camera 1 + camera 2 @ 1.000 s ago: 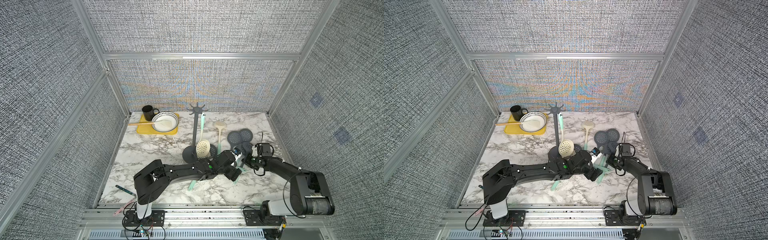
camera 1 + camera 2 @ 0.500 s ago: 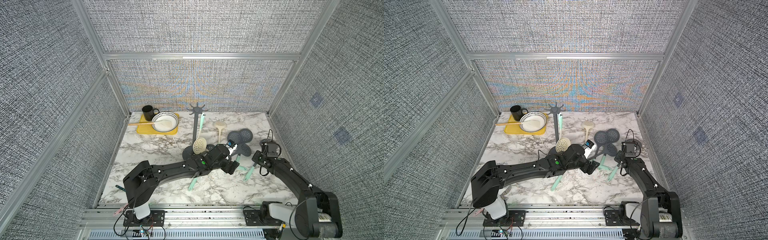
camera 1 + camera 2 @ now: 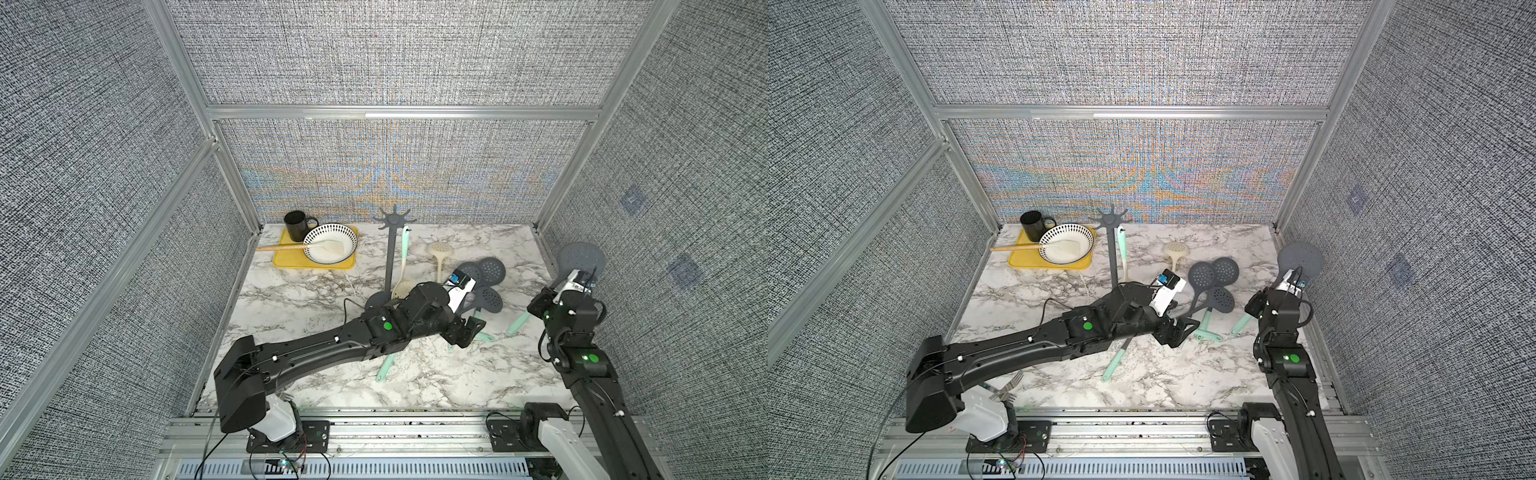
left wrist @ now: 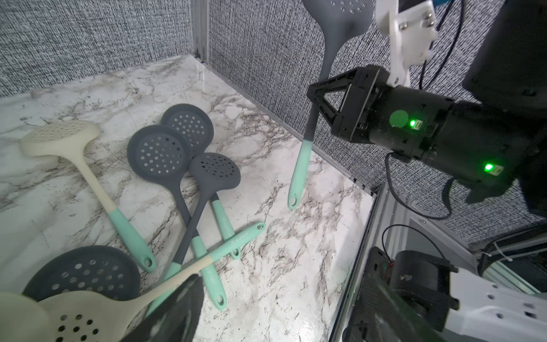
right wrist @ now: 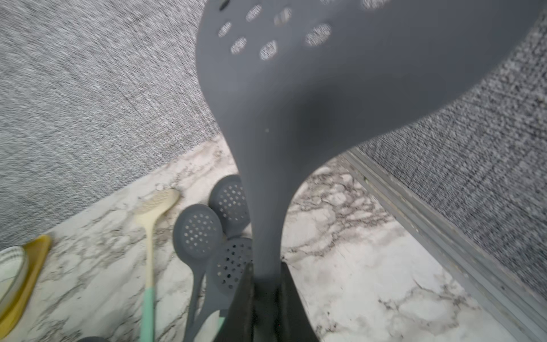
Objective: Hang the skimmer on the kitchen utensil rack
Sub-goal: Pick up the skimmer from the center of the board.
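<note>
Aloft now: one skimmer.

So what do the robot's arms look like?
The left arm and right arm are black and chunky, each with a round green sticker, thin black cables and a white camera holder by the wrist. The left gripper and right gripper are black, pointy triangles.

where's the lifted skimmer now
Both top views show the skimmer head-up in the right tool at the right edge of the table, right of the grey skimmers lying flat.
</note>
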You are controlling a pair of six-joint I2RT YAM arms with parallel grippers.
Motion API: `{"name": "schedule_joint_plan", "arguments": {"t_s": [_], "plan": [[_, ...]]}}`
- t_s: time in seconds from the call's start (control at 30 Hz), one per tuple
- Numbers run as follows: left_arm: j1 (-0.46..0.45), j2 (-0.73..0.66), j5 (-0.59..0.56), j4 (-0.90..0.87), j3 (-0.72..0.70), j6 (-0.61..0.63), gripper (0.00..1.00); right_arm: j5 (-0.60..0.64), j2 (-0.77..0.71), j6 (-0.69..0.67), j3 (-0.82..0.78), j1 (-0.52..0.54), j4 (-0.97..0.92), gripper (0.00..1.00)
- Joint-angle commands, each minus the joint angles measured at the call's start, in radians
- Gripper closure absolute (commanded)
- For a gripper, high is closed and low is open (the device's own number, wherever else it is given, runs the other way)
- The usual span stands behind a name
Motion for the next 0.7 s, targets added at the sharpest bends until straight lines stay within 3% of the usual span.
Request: {"name": "schedule_joint_plan", "arguments": {"t_s": [0.0,0.27,0.43,0.67], "plan": [[0.001,-0.067,-0.060,-0.046,-0.007,-0.002,0.13,-0.133,-0.023,-0.072,0.037,0.001,0.104,1.00],[0.004,-0.235,-0.209,-0.088,-0.048,-0.007,0.10,-0.437,-0.034,-0.071,0.017,0.000,0.352,1.00],[0.027,-0.304,-0.254,-0.145,-0.056,-0.023,0.10,-0.644,0.043,-0.094,0.048,0.009,0.442,1.00],[0.084,-0.399,-0.224,-0.149,-0.117,-0.087,0.10,-0.715,0.101,-0.157,0.044,0.124,0.594,1.00]]}}
